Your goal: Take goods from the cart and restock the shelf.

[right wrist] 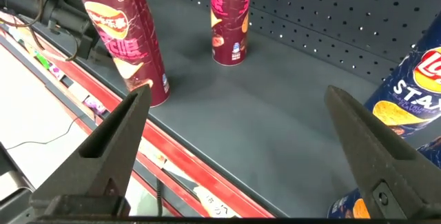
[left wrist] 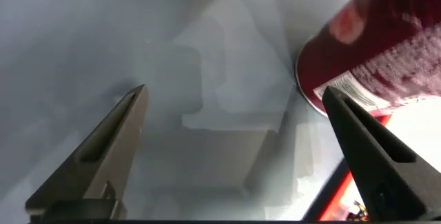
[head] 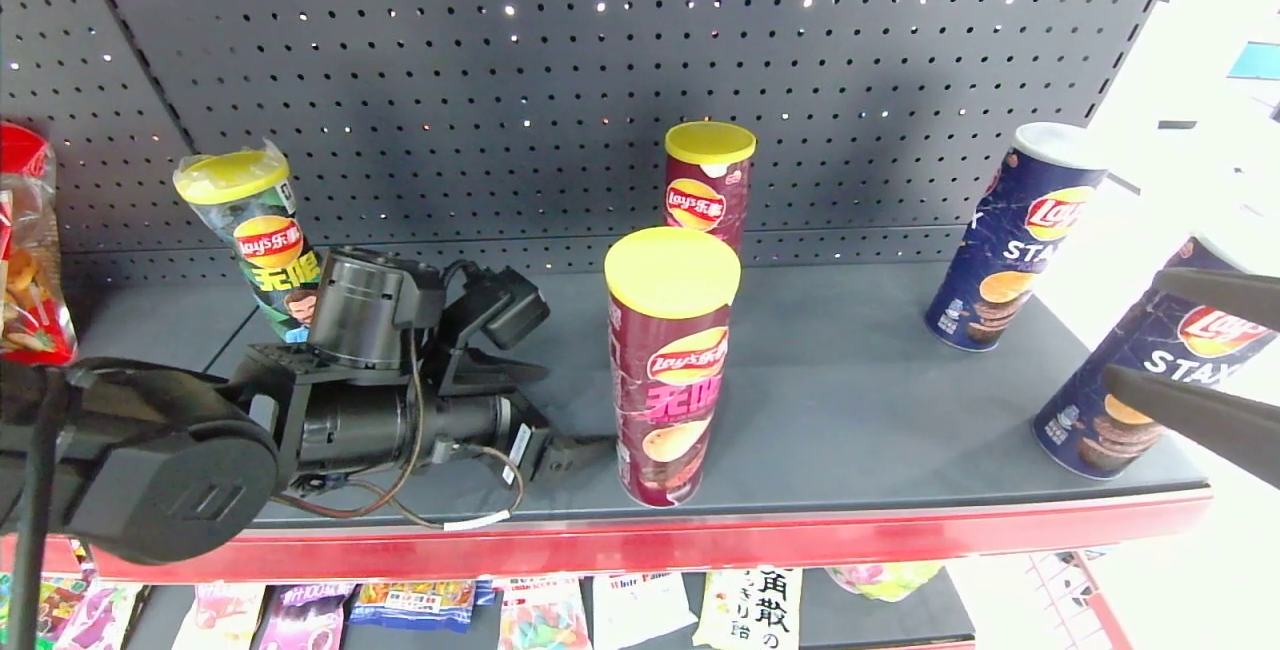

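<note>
A maroon chips can (head: 670,370) with a yellow lid stands near the front of the grey shelf (head: 850,410). My left arm lies along the shelf at the left. Its gripper (head: 578,450) is open beside the can's base, and the can (left wrist: 372,45) is just outside one finger (left wrist: 365,148). A second maroon can (head: 707,185) stands behind it, and a green can (head: 262,240) leans at the back left. Two blue cans (head: 1010,235) (head: 1140,370) stand at the right. My right gripper (head: 1132,325) is open in front of the nearer blue can, with nothing between its fingers (right wrist: 103,148).
The pegboard wall (head: 600,50) closes the back of the shelf, and a red lip (head: 700,535) runs along its front. A snack bag stands at the far left. Several packets (head: 540,610) lie on the lower shelf. Bare shelf lies between the maroon and blue cans.
</note>
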You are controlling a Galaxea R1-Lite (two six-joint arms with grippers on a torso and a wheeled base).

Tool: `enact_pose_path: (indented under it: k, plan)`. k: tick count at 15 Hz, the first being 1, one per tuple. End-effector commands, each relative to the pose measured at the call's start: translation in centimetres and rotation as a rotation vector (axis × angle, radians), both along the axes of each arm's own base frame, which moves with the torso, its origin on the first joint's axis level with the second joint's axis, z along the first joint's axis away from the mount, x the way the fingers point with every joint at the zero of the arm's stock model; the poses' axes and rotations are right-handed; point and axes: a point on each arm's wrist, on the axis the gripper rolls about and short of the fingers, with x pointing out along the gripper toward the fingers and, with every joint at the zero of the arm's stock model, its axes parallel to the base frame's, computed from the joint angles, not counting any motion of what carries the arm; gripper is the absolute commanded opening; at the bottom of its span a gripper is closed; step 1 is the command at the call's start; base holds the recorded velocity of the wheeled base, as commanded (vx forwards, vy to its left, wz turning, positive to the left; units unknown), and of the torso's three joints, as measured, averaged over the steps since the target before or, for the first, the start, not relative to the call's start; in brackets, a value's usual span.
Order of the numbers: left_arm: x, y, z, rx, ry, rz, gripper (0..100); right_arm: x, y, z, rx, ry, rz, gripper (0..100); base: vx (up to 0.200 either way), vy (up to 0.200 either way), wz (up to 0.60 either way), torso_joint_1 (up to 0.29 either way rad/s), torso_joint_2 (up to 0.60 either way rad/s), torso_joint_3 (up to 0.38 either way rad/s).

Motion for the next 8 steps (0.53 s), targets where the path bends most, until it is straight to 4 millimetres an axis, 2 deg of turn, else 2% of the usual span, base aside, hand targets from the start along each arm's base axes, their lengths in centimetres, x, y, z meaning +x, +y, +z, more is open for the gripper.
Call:
enact_pose_path:
  k: [1,4,8]
  plan:
    - [0.4,-0.2,0.1,-0.003,-0.006,0.001,100,0.1,0.0,0.0,-0.001,0.004,0.001,100,0.000,0.000,0.00,0.000,0.00,0.000]
    - [0.2,-0.4,0.1,-0.005,-0.007,-0.011,100,0.1,0.1,0.0,-0.001,0.004,0.001,100,0.000,0.000,0.00,0.000,0.00,0.000]
    - [-1.5,0.8,-0.5,0.027,0.011,-0.019,100,0.1,0.0,0.0,0.000,0.001,0.001,100,0.000,0.000,0.00,0.000,0.00,0.000]
